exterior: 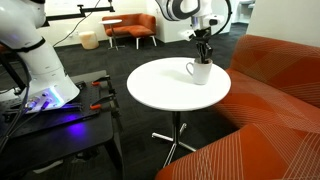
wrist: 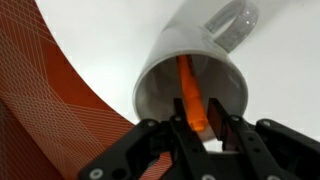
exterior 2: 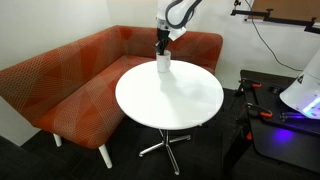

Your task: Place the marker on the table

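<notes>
A white mug [wrist: 165,60] stands near the far edge of the round white table [exterior: 160,90], and shows in both exterior views [exterior: 200,72] [exterior 2: 163,64]. The thin orange marker [wrist: 188,90] leans inside the mug, its top end sticking out. My gripper [wrist: 198,105] hangs straight down over the mug [exterior: 205,55] [exterior 2: 162,50]. Its two black fingers are still closing around the marker's top end, not yet gripping it. The marker's lower end is still inside the mug. The table top [exterior 2: 170,100] around the mug is bare.
An orange corner sofa [exterior: 270,100] [exterior 2: 70,80] wraps round the table's far side, close behind the mug. A dark bench with tools [exterior: 60,115] [exterior 2: 285,125] and the robot's white base stand beside the table. An orange armchair [exterior: 135,28] is in the background.
</notes>
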Robot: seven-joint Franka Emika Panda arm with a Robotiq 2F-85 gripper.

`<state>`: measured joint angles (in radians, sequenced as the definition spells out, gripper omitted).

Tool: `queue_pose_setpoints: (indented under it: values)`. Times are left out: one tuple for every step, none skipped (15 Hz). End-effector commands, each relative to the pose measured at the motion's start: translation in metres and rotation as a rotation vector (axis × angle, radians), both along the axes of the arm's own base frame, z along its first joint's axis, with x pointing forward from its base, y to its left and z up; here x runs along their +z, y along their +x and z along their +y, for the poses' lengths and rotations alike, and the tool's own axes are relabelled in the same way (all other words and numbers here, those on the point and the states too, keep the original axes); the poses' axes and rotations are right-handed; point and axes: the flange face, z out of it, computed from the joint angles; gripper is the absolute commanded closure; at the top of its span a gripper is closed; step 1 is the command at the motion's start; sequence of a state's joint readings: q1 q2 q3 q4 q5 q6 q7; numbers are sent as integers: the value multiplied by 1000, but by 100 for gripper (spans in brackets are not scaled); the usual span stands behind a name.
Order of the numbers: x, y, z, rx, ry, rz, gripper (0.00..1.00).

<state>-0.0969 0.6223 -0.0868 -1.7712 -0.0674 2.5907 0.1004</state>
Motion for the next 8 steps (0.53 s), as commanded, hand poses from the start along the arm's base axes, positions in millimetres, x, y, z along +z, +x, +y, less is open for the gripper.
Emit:
queue_pose_setpoints:
  values:
    - [0,5,-4,14,24,20,81]
    - [-1,5,-4,13,24,20,93]
    - [-1,5,-4,12,24,19,100]
    - [-1,5,-5,10,24,16,96]
    - [-1,5,-5,9,25,17,95]
    - [-1,4,-5,9,24,15,95]
    - [0,3,-4,8,23,13,95]
    - [1,1,-3,12,21,13,95]
